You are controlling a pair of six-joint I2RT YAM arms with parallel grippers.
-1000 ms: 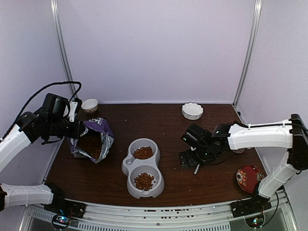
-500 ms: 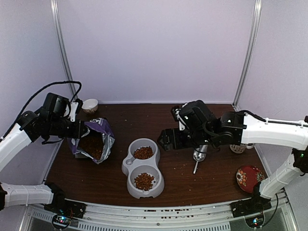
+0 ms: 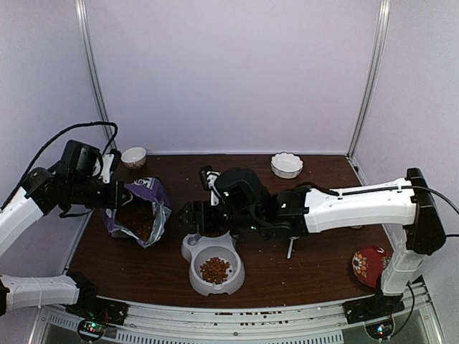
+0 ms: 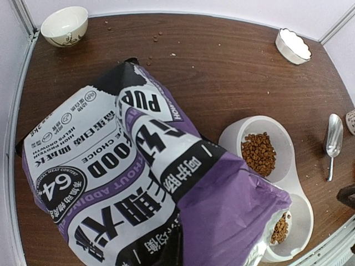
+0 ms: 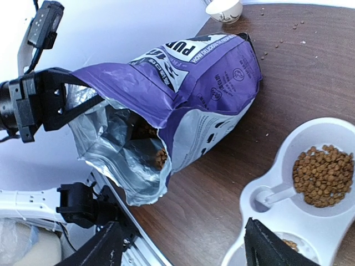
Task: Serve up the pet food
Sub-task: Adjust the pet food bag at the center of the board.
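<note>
From the overhead camera I can't see the far cup of the double bowl (image 3: 192, 269). The right gripper (image 3: 185, 216) hangs over it and covers it, so only the near cup shows its kibble (image 3: 215, 270). The scoop (image 3: 290, 249) is mostly hidden under the right arm, with just its thin handle poking out onto the table (image 3: 143, 265).

The right wrist camera fills some of that in. One cup is in full view with a mound of kibble, and the other is cut off by the bottom edge. My right fingers (image 5: 108, 246) stand wide apart there with nothing between them. This view also looks into the open mouth of the purple bag (image 5: 216, 83). A few pellets show against the silver lining, but I can't tell how full it is. The left gripper (image 5: 89, 94) is pinched tight on the bag's top edge.

The left wrist camera shows its own fingers at the bottom, and the bag's printed side blocks most of the frame. Past the bag I get both cups with kibble, one of them half hidden behind it. The whole scoop also shows, lying on the table beside the bowl and not touching it.
</note>
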